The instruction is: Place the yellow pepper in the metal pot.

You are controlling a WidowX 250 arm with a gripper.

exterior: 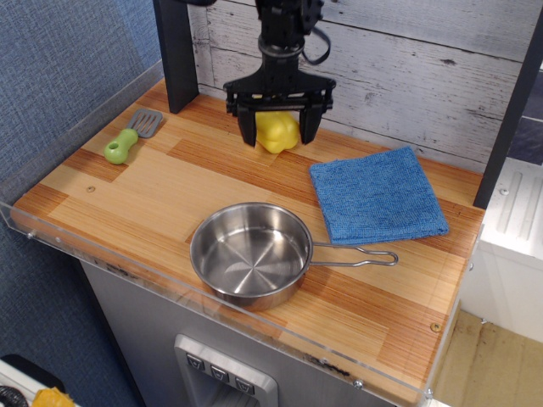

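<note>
Hand [277, 130] open, fingers straddling the yellow pepper [277, 133] at the far side of the worktop [153, 182]; not gripped yet. Glossy lobes could slip on closing. Metal pot [251, 253] sits empty, nearer.

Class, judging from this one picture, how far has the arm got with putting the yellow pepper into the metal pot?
Done: the gripper is at the yellow pepper, at the back of the counter. In hand: its jaws stand one on each side of the pepper; whether they grip it cannot be told. Left: lifting, carrying and dropping it into the metal pot, which sits empty near the front edge.
</note>
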